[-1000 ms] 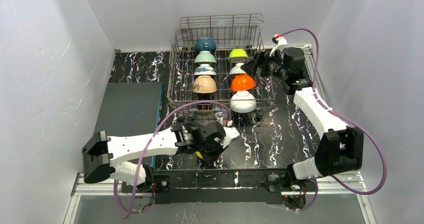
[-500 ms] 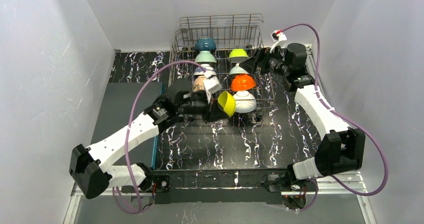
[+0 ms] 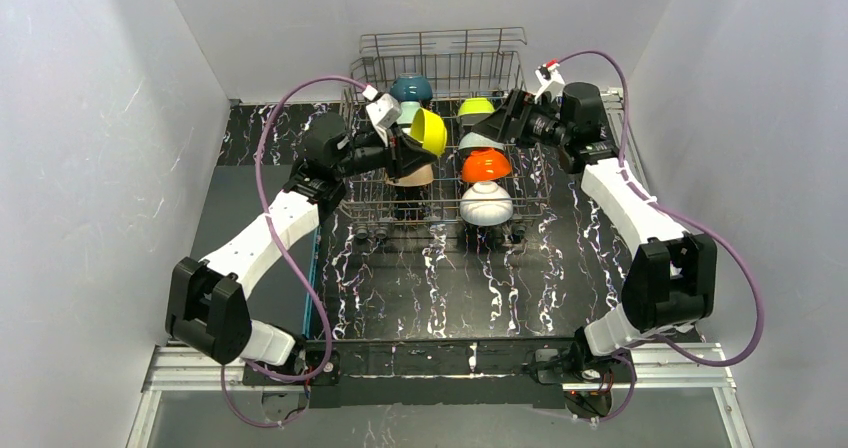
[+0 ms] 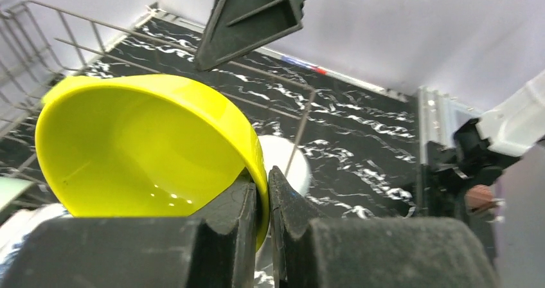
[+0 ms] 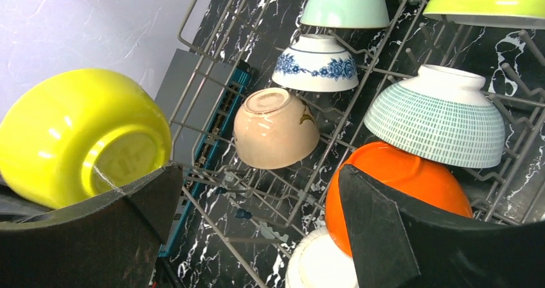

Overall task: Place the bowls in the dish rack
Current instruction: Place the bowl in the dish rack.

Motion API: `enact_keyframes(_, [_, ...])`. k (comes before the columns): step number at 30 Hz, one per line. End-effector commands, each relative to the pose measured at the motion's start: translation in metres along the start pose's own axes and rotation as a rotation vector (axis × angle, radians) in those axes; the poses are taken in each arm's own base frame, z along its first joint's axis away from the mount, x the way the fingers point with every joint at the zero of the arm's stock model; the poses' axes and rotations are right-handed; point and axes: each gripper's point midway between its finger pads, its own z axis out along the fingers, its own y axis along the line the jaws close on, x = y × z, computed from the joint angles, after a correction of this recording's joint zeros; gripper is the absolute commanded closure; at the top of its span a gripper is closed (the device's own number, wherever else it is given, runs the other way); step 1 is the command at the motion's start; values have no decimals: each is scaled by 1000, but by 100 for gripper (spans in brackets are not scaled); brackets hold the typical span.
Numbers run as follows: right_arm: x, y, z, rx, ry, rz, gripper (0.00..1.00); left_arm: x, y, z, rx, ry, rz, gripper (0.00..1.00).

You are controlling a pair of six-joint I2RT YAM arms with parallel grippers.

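Raised from tabletop (image 3: 470, 278) to above the dish rack (image 3: 440, 63), the stiff, slick yellow bowl (image 3: 428, 131) hangs rim-pinched in the left gripper (image 4: 260, 185); right gripper (image 5: 254, 191) gapes wide.

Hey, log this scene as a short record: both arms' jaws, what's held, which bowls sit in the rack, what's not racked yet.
left gripper: jaws shut on the rim of the yellow bowl, over the dish rack
right gripper: jaws open, empty, over the rack's right column
left column: teal bowl, mint bowl, blue-flowered bowl, tan bowl
right column: lime bowl, green-checked bowl, orange bowl, white bowl
not yet racked: yellow bowl
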Motion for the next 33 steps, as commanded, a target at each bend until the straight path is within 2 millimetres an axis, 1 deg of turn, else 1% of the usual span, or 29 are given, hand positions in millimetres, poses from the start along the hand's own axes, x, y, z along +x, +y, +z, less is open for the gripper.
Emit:
enact_keyframes(1, [-21, 25, 1, -50, -11, 4, 1, -17, 11, -12, -9, -79, 260, 100])
enact_keyframes(3, [-16, 31, 6, -71, 12, 1, 1, -5, 16, -19, -32, -67, 326, 100])
enact_keyframes(5, [-10, 42, 12, -104, 39, -9, 1, 3, 16, -25, -50, -57, 400, 100])
enact_keyframes(7, [-2, 58, 17, -153, 68, -36, 1, 12, 18, -31, -73, -45, 454, 100])
enact_keyframes(9, [10, 76, 20, -209, 108, -45, 1, 20, 19, -38, -95, -34, 508, 100])
enact_keyframes(12, [23, 101, 25, -281, 150, -66, 1, 25, 19, -45, -115, -24, 575, 100])
enact_keyframes(15, [32, 126, 27, -342, 175, -85, 1, 27, 18, -48, -118, -18, 626, 100])
enact_keyframes(18, [41, 144, 30, -384, 194, -98, 1, 28, 17, -49, -118, -18, 637, 100])
enact_keyframes(21, [48, 150, 35, -393, 217, -89, 1, 27, 15, -50, -111, -21, 646, 100])
enact_keyframes(25, [58, 151, 42, -387, 242, -64, 1, 27, 13, -51, -108, -23, 660, 100])
enact_keyframes(29, [70, 161, 51, -409, 275, -43, 1, 28, 14, -50, -104, -21, 665, 100])
enact_keyframes(33, [71, 162, 58, -397, 282, -18, 2, 31, 12, -50, -97, -16, 679, 100])
